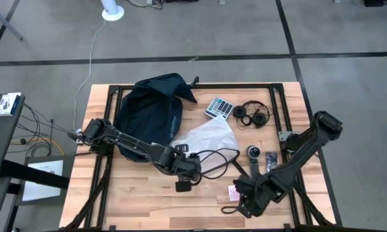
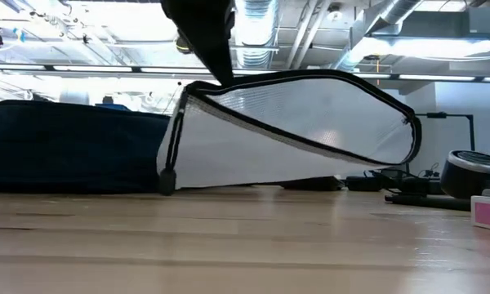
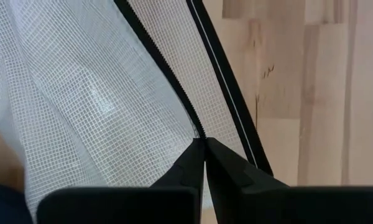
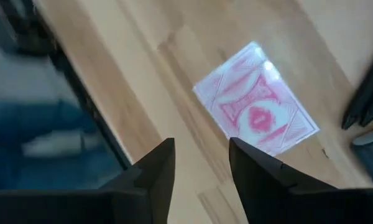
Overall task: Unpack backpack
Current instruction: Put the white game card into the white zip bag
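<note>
— Two arms over the counter (image 1: 135, 193), yes? What is the left gripper (image 1: 184, 169) doing?

— Its fingers (image 3: 193, 165) are pressed together on the black zipper edge of a clear mesh pouch (image 1: 209, 138). In the low view that edge is lifted off the wood, so the pouch stands up like a tent with its lower left corner still down.

— And the backpack (image 1: 151, 113)?

— It lies on the far left part of the counter, dark navy, slumped, its opening turned toward the far edge. The pouch sits just to its right, touching or nearly so; I cannot tell which.

— The right gripper (image 1: 240, 191)?

— Near the front edge, right of centre. Its fingers stand apart with nothing between them, hovering over bare wood just beside a pink playing-card box (image 4: 256, 99) that lies flat.

— Anything else out?

— A calculator (image 1: 219, 107) and black headphones (image 1: 253, 114) at the far right, near each other but apart. A black cable (image 1: 219, 158) loops from the pouch area toward the middle, and a small round dark object (image 1: 253, 152) sits right of it.
</note>
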`<control>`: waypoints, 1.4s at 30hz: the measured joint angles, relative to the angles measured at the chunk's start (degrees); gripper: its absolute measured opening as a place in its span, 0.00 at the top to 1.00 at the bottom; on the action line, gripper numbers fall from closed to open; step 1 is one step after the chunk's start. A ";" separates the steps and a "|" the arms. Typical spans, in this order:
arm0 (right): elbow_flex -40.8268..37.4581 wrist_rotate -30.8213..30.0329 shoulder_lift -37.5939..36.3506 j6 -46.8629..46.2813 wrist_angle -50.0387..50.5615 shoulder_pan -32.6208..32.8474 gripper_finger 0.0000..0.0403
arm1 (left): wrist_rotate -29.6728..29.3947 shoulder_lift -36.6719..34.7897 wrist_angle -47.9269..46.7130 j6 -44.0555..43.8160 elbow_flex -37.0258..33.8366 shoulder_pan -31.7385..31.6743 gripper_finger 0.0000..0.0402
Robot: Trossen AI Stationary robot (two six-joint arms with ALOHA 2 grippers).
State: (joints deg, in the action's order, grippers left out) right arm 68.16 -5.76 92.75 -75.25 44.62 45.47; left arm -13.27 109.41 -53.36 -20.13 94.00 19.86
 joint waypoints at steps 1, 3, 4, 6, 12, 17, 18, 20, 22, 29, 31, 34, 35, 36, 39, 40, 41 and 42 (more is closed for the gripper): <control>0.00 1.36 0.00 2.88 0.44 -0.35 0.62 | -0.01 -0.01 0.53 -0.61 0.00 -0.05 1.00; 0.00 2.22 0.15 9.02 0.95 -0.40 0.58 | -0.01 -0.01 1.74 -2.04 0.00 -0.19 1.00; 0.00 2.69 0.20 12.36 1.36 -0.41 0.55 | -0.01 -0.01 2.27 -3.04 0.00 -0.30 1.00; 0.00 2.81 0.22 17.79 3.15 -0.50 0.50 | -0.01 -0.01 3.36 -4.74 0.00 -0.37 1.00; 0.00 0.83 0.35 28.90 7.33 -2.19 0.32 | -0.01 -0.01 3.80 -8.49 0.00 -0.37 1.00; -0.02 -0.94 0.35 31.55 8.13 -3.58 0.18 | -0.31 -0.03 3.80 -10.88 0.00 -0.39 1.00; -0.02 -0.43 0.35 31.59 8.15 -4.11 0.15 | -0.62 -0.03 3.80 -11.30 0.00 -0.39 1.00; -0.02 0.00 0.35 31.56 8.22 -4.87 0.10 | -0.91 -0.03 3.81 -12.00 0.00 -0.39 1.00; -0.02 0.04 0.35 30.83 8.20 -5.48 0.05 | -0.97 -0.03 3.87 -12.58 0.00 -0.44 1.00; -0.02 -0.17 0.35 31.14 7.65 -5.84 0.02 | -1.12 -0.03 3.92 -13.75 0.00 -0.50 1.00; -0.04 -0.42 0.35 31.64 6.54 -5.83 0.01 | -1.12 -0.03 3.96 -13.81 0.00 -0.50 1.00; -1.13 -0.63 1.37 32.27 2.82 -5.83 0.01 | -1.10 -0.03 3.97 -13.83 0.00 -0.50 1.00; -2.06 -0.57 1.98 32.38 1.43 -5.55 0.01 | -1.12 -0.03 4.05 -13.91 0.00 -0.51 1.00; -2.73 -0.17 2.69 32.41 0.74 -5.40 0.01 | -1.10 -0.03 4.04 -14.03 -0.01 -0.58 1.00; -3.15 0.78 5.50 32.45 -0.04 -5.01 0.01 | -1.10 -0.03 4.04 -14.18 -0.02 -0.61 1.00; -3.15 0.93 6.41 32.47 -0.02 -4.95 0.01 | -1.10 -0.03 4.03 -14.21 -0.02 -0.62 1.00; -3.17 1.02 7.25 32.55 -0.18 -4.94 0.01 | -1.10 -0.03 4.05 -14.22 -0.02 -0.63 1.00; -3.15 1.10 8.14 33.15 -0.79 -4.96 0.01 | -1.08 -0.03 4.04 -14.20 -0.02 -0.63 1.00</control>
State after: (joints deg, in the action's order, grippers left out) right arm 65.01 -4.66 100.89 -42.11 43.83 40.51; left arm -14.35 109.38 -49.32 -34.32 93.97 19.22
